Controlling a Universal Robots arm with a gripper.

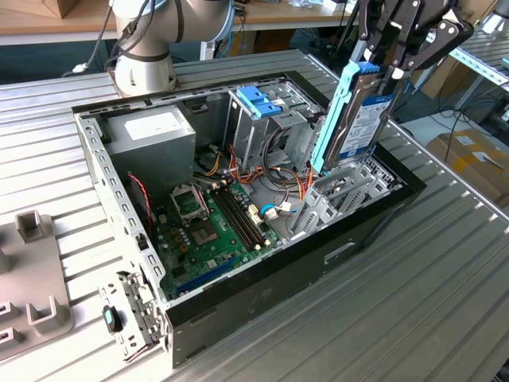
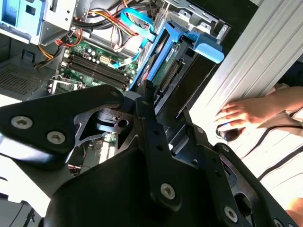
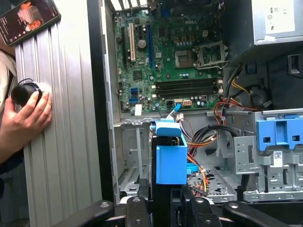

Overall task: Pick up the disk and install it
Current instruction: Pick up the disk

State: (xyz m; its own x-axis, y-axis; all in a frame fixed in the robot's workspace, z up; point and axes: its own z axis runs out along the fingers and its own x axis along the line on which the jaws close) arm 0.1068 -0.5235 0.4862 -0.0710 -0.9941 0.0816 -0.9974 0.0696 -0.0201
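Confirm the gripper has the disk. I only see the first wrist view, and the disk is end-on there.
Observer: Yes. In the exterior view the gripper is shut on the upper end of the disk.
Operator: Orientation?
Observer: Steeply tilted, close to upright, with its label side visible in the exterior view.
Operator: Seated?
Observer: No. Most of it stands above the case, with its lower end over the drive bays at the exterior view's right.
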